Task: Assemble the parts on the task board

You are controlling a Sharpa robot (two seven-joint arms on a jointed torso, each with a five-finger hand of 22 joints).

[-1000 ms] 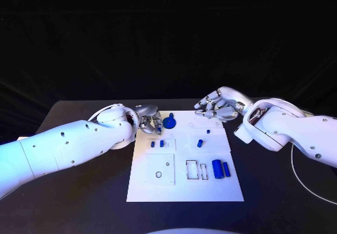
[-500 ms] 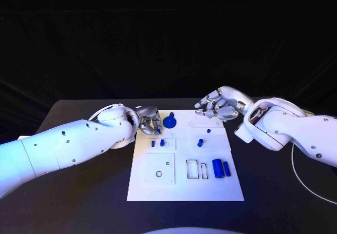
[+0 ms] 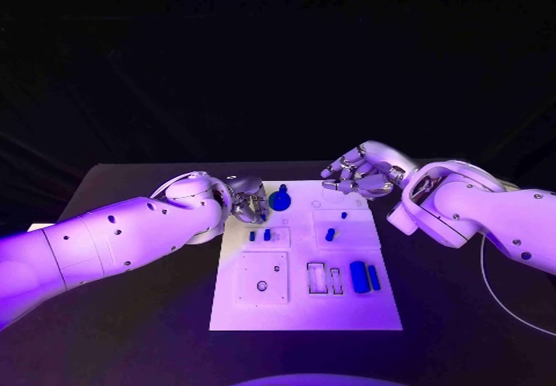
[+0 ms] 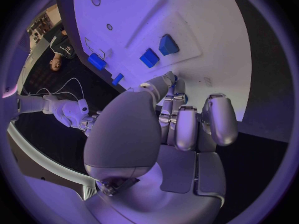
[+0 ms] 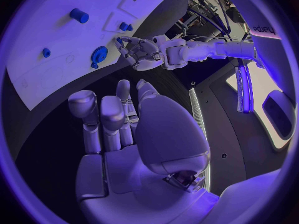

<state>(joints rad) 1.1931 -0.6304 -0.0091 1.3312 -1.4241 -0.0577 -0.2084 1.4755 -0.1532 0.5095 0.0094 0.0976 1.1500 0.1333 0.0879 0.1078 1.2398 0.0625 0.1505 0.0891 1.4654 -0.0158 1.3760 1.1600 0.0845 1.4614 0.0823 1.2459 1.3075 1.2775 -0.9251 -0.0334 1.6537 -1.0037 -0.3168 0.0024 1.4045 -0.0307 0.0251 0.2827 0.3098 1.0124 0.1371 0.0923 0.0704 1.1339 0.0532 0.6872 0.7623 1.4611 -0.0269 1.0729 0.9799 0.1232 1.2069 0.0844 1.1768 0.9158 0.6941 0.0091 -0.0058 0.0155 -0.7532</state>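
Note:
The white task board (image 3: 304, 310) lies in the middle of the black table. A round blue part with a knob (image 3: 280, 199) stands at the board's far left corner. My left hand (image 3: 246, 201) hovers right beside it with its fingers curled toward it. A speck of blue shows at the left hand's fingertips (image 4: 169, 79), and I cannot tell whether they pinch anything. Two small blue pieces (image 3: 259, 235) sit just nearer than that hand. My right hand (image 3: 357, 177) hangs over the board's far right corner, fingers loosely bent, holding nothing.
A short blue piece (image 3: 330, 235) and a tiny one (image 3: 344, 215) stand on the board's right half. Two blue cylinders (image 3: 364, 277) lie near its right edge beside narrow slots (image 3: 317, 277). A square plate with a hole (image 3: 263, 277) fills the near left part.

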